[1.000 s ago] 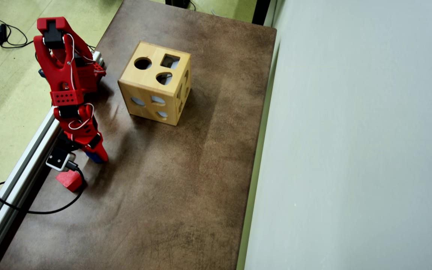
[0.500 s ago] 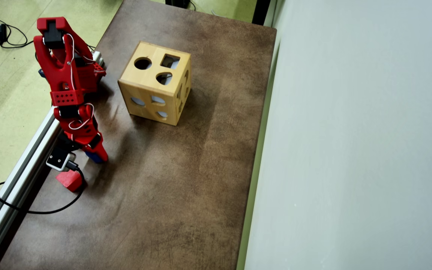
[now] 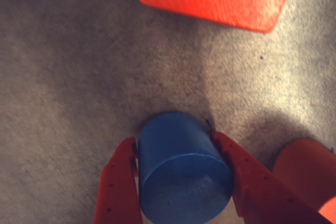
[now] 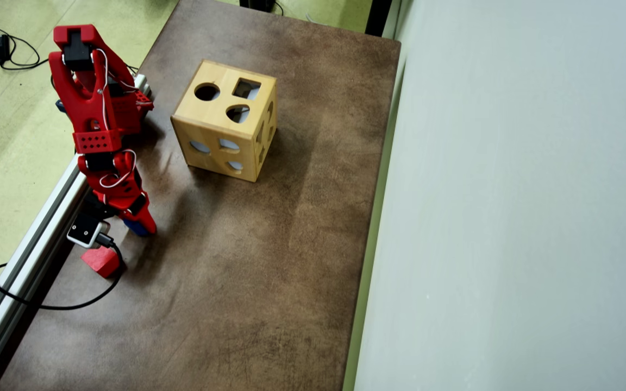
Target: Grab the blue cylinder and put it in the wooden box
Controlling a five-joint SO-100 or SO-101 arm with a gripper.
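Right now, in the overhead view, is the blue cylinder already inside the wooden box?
No, the blue cylinder is at the tool, far from the wooden box.

Jaws clamped, arm folded low.

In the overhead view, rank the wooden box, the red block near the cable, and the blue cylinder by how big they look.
1. Wooden box, by far the largest.
2. Red block.
3. Blue cylinder, though only a sliver shows under the gripper, so this rank against the red block is unsure.
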